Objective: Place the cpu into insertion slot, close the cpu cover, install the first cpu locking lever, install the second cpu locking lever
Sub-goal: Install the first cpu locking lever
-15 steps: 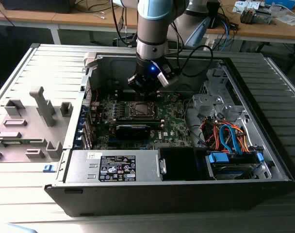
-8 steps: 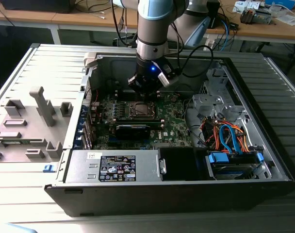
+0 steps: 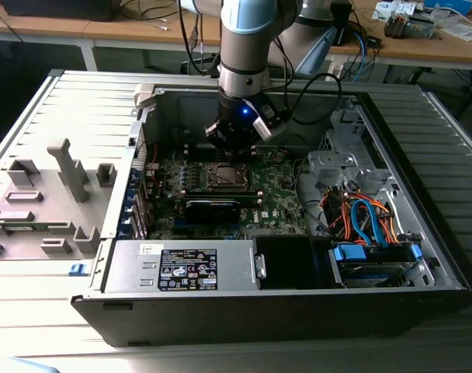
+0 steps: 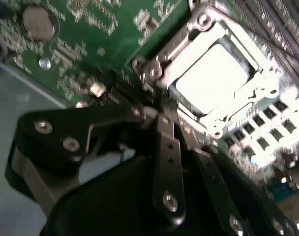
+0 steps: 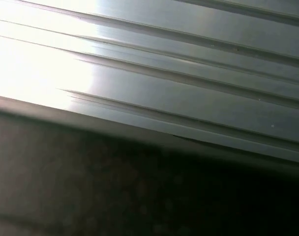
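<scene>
Silver-grey metal marks the cpu (image 4: 213,81), which in the second wrist view lies flat inside the insertion slot (image 4: 152,71), framed by the cpu cover (image 4: 260,93) lowered around it so that the chip's bright top shows through the square window. Black linkage arms of the gripper (image 4: 162,115) occupy the foreground of that view, converging toward a point just beside one corner of the socket; the jaws are closed, but whether they hold anything cannot be told. A thin dark bar runs along the socket edge nearest the gripper; contact between gripper and bar cannot be confirmed. Green motherboard (image 4: 105,29) surrounds the socket, with a round coin cell (image 4: 40,23) near one corner of the board. In the exterior view the gripper (image 3: 234,144) hangs from the grey-and-blue arm (image 3: 244,39) inside an open computer case (image 3: 81,307), directly above the far edge of the insertion slot (image 3: 225,178). A long black card (image 3: 213,208) lies just on the near side of the socket. The power supply (image 3: 182,266) sits along the case's near wall, and blue and orange cables (image 3: 360,217) bundle toward the exterior view's right. Grey ribbed metal (image 5: 189,88) crosses the first wrist view above a dark band.
</scene>
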Robot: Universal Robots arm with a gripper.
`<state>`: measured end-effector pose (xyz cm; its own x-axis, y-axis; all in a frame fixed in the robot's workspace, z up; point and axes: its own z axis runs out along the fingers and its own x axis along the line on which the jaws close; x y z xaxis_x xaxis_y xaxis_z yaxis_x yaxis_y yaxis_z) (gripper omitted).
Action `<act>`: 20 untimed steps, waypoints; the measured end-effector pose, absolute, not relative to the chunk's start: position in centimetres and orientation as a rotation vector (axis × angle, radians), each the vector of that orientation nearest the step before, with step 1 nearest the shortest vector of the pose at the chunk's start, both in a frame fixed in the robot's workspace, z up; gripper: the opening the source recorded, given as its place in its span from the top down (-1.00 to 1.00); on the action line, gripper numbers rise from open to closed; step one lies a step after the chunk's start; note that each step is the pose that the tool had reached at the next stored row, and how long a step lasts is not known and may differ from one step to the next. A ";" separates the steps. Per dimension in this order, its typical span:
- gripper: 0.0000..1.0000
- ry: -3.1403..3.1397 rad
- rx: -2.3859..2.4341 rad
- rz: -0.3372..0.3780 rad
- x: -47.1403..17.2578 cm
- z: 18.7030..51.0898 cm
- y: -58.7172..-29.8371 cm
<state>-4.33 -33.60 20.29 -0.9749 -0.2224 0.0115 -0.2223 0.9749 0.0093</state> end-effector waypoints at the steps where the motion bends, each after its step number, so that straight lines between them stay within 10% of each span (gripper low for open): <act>1: 0.79 -3.109 0.351 -0.012 -4.2 20.3 -33.6; 20: 0.79 -3.110 0.345 -0.024 -4.1 21.4 -35.4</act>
<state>-4.13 -35.37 21.43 -0.9757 -0.2190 0.0106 -0.2188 0.9756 0.0166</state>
